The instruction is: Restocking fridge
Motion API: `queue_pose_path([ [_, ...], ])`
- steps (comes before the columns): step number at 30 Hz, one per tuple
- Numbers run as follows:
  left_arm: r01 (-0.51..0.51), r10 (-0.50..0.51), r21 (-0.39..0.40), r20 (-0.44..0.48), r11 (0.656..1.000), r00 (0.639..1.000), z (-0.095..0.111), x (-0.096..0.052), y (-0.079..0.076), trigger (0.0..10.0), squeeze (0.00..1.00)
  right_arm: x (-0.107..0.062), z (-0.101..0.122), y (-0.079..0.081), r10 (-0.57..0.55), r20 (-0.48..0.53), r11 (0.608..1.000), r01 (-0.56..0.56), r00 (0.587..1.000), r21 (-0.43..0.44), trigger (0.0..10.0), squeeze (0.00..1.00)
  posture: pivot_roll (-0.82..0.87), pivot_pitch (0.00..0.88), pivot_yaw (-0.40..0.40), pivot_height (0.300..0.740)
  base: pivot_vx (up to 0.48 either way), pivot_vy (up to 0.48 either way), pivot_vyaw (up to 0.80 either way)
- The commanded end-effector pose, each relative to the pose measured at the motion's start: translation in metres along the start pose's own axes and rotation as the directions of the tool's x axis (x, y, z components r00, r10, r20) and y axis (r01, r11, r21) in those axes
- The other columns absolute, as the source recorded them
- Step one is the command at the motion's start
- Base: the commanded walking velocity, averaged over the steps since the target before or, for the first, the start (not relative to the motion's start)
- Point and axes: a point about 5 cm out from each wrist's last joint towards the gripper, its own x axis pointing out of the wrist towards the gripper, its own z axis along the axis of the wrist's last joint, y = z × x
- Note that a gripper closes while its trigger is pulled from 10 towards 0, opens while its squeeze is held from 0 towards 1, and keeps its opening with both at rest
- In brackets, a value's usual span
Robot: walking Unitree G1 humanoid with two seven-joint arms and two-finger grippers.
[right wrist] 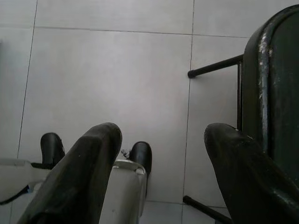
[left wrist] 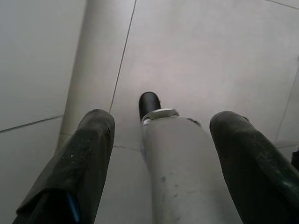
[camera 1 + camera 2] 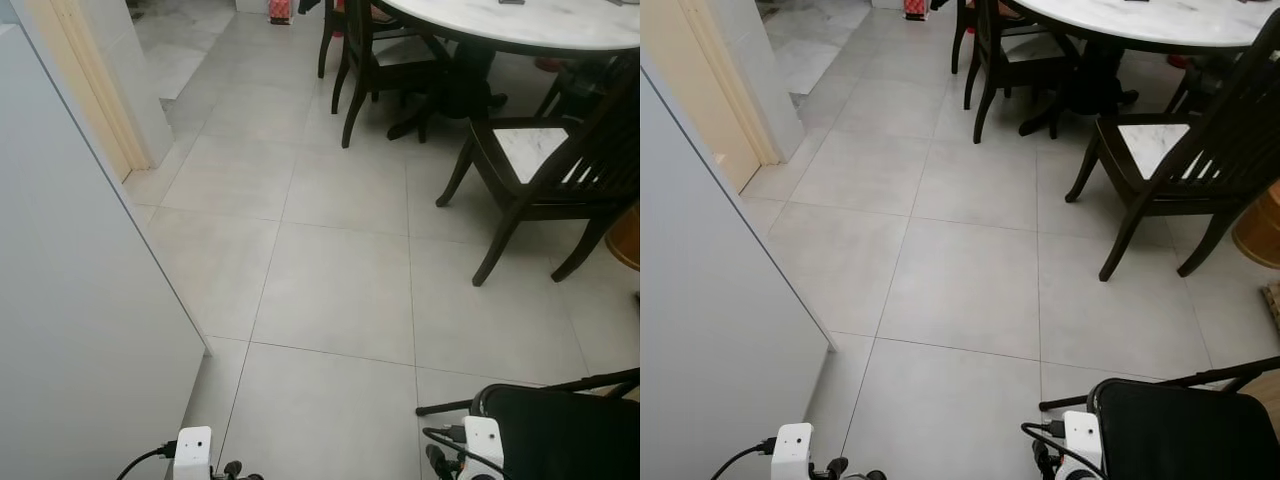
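Floor (image 3: 340, 290): light grey tiles w/ thin grout lines, takes up most of the head views. Big white flat panel (image 3: 70, 330) along robot's left, running from near bottom edge up toward a cream door frame (image 3: 95, 90); could be the fridge side or door, can't tell which. No food or stock items to be made out.

Far side: round white marble-top table (image 3: 520, 22) on a dark pedestal. Dark wooden chair (image 3: 545, 175) w/ pale seat on robot's right, turned toward the table; another dark chair (image 3: 375, 55) further back, tucked at table edge. Black folding seat w/ thin metal legs (image 3: 1180, 430) just beside robot's right side, low in view. Small red item (image 3: 281, 10) at far top, too small to ID.

Arms: both hang low, pointing at floor. Left gripper (image 2: 161, 140) – fingers spread wide, nothing between them; silver leg and black foot (image 2: 149, 103) seen past them. Right gripper (image 1: 161, 144) – fingers also spread, empty, over bare tile, black seat edge right next to one finger. White wrist modules w/ cables at bottom of head views.
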Motion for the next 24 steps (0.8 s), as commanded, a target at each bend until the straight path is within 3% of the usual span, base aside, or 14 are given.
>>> queue_pose_path([
  [1,-0.024,0.024,-0.002,-0.040,1.000,0.999,-0.013,-0.004,0.008,10.0,0.00,-0.001,-0.011,0.006,0.014,-0.038,1.000,-0.015,0.999,-0.008,10.0,0.00,0.04,0.157,-0.017,0.740,0.000,0.000,0.52],
  [10,-0.028,0.029,0.010,-0.063,1.000,0.998,-0.017,-0.006,0.018,10.0,0.00,0.000,-0.020,0.023,0.016,-0.068,1.000,-0.016,0.998,0.005,10.0,0.00,0.04,0.172,0.021,0.740,0.000,0.000,0.80],
  [24,-0.013,0.014,0.008,-0.075,1.000,0.997,-0.022,-0.007,0.013,10.0,0.00,-0.002,-0.036,0.048,0.052,-0.092,0.998,-0.055,0.994,-0.024,10.0,0.00,0.05,0.174,0.000,0.740,0.000,0.000,0.80],
])
